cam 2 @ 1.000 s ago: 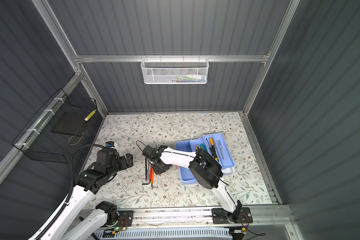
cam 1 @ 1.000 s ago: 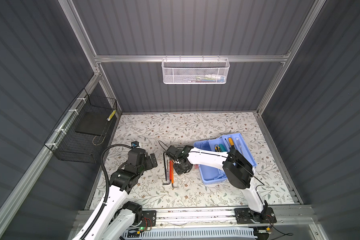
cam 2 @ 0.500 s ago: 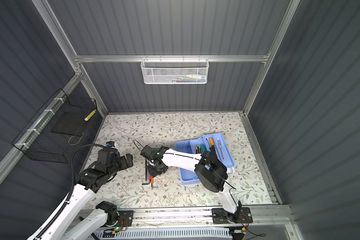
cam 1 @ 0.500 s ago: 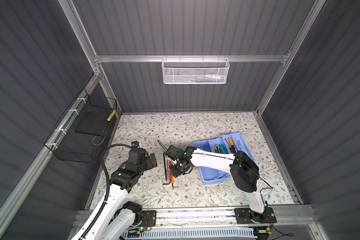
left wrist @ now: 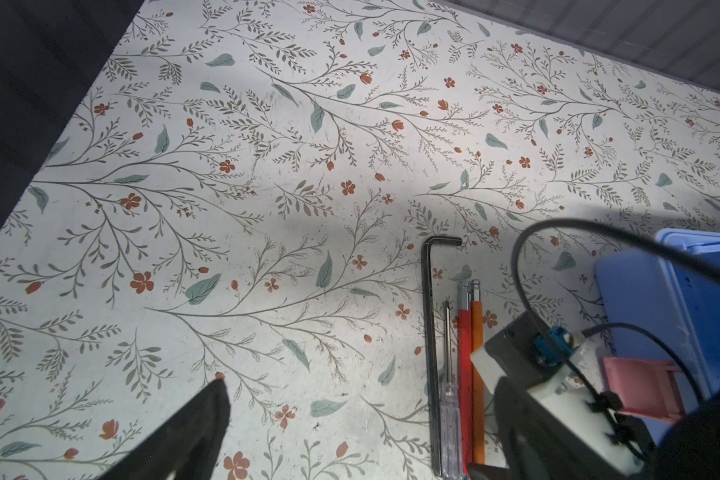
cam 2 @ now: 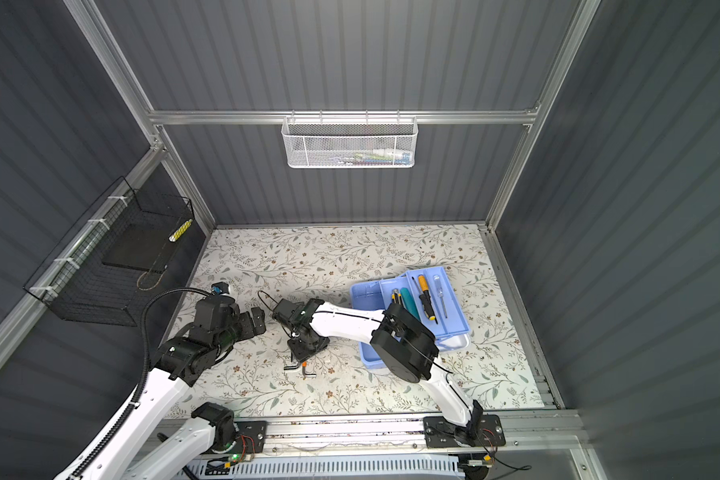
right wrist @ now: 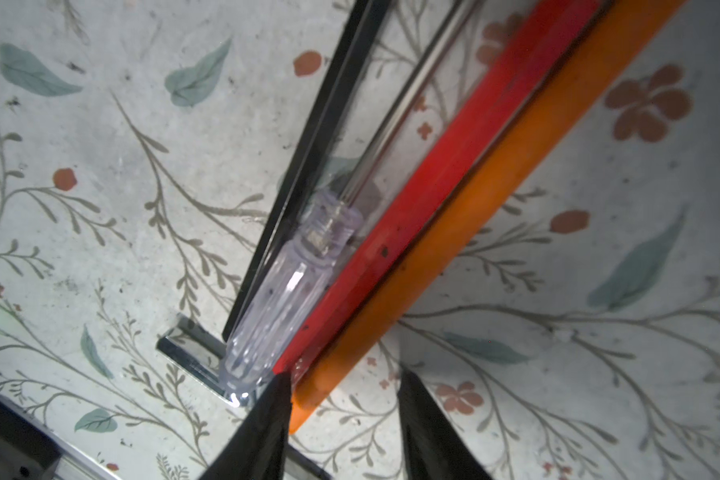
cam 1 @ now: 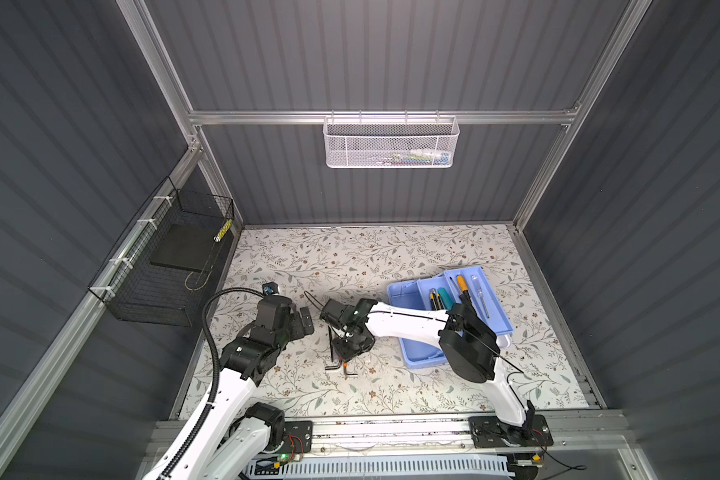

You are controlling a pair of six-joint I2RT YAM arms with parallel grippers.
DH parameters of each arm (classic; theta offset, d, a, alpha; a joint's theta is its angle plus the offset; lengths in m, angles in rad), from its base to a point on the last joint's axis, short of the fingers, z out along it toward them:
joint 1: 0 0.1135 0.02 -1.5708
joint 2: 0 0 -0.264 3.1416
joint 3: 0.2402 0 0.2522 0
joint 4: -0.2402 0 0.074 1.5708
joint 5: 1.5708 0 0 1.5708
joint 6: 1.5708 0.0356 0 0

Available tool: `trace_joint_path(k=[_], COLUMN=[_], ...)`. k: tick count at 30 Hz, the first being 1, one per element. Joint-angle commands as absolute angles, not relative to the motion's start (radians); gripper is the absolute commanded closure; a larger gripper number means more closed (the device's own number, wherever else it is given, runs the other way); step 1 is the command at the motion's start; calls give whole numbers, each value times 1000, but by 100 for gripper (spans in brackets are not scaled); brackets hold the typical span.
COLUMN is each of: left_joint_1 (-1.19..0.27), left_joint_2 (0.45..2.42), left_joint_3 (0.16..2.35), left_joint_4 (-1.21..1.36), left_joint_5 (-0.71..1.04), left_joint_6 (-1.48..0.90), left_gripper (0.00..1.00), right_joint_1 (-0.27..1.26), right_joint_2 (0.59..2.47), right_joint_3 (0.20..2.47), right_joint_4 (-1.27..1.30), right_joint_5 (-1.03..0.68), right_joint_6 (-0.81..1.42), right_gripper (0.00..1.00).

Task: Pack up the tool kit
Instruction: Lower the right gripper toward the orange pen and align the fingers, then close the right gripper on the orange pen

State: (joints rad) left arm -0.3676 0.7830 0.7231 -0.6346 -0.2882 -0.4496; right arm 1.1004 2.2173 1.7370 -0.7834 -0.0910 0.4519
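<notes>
The tool kit's light-blue box (cam 1: pixel 418 360) (cam 2: pixel 371 357) sits right of centre, and its tray (cam 1: pixel 493 309) holds several tools. Its pink latch (left wrist: pixel 641 390) shows in the left wrist view. Left of the box, a black hex key (left wrist: pixel 429 332) (right wrist: pixel 329 124), a clear-handled screwdriver (left wrist: pixel 449 399) (right wrist: pixel 283 299), a red tool (left wrist: pixel 464 353) (right wrist: pixel 433 178) and an orange tool (left wrist: pixel 476 353) (right wrist: pixel 516 166) lie side by side on the table. My right gripper (cam 1: pixel 352 347) (right wrist: pixel 344 374) points down over them, open, with the orange tool's end beside one finger. My left gripper (cam 1: pixel 302 322) (left wrist: pixel 350 424) hangs open to their left, empty.
A white mesh basket (cam 1: pixel 391 143) hangs on the back wall. A black wire basket (cam 1: pixel 163 270) is fixed to the left wall. My right forearm (cam 1: pixel 408 326) reaches across the box's near-left corner. A chrome hex key's short arm (right wrist: pixel 192 353) lies by the screwdriver's handle.
My right gripper has slid a little toward the front edge along the tools and its jaws have widened. The right elbow has swung lower over the box. The left arm has not moved.
</notes>
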Motion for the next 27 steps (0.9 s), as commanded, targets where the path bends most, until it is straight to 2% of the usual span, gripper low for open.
trace_joint_path(k=[1,20,27], left_joint_1=[-371,-371,-371], left_joint_2=[776,780,772], left_joint_3=[734,730,732], left_joint_4=[-638,-637,-641], left_joint_5=[-298,-267,-270], left_joint_6=[-423,-426,-426], left_gripper=[1,1,0], right_joint_1=[1102,1074,1071], right_joint_2=[2240,2102,2045], right_joint_3=[1769,1631,1612], right_joint_4=[-857,-919,-866], right_joint_5=[-62,83,25], right_joint_6=[448,390,408], right_gripper=[56,62,61])
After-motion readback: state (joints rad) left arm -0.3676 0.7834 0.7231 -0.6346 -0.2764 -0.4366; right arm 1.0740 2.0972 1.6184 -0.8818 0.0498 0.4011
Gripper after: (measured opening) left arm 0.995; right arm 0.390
